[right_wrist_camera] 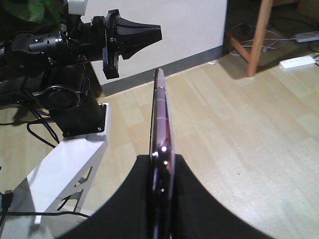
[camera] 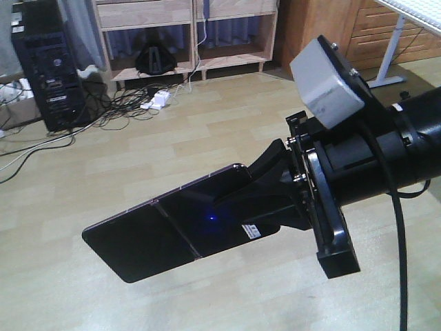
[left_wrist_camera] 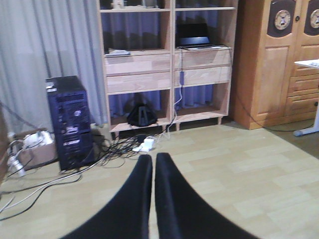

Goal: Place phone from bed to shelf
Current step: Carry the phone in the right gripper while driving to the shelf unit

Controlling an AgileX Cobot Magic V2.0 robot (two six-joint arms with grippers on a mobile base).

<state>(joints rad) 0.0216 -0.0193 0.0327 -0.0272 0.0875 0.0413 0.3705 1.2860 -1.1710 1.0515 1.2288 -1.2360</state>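
In the front view the phone (camera: 182, 224) is held on edge in the air over the pale floor (camera: 207, 117), left of centre. Its free end is pointing to the lower left and its sticker end is tucked into the right gripper (camera: 262, 189) — the black fingers (camera: 275, 172) are pinching it from in front and behind, closed down to the phone's thickness. In the right wrist view the phone (right_wrist_camera: 160, 109) is showing edge-on, a thin pinkish strip running up the middle from between the two fingers. At the upper left of that view the left gripper (right_wrist_camera: 147, 32) is hanging in the air, drawn together to a point and holding nothing. Its own camera is showing only a hairline slit between its fingers (left_wrist_camera: 134, 199). Against the far wall the shelf (left_wrist_camera: 142, 64) is standing — well apart from the phone.
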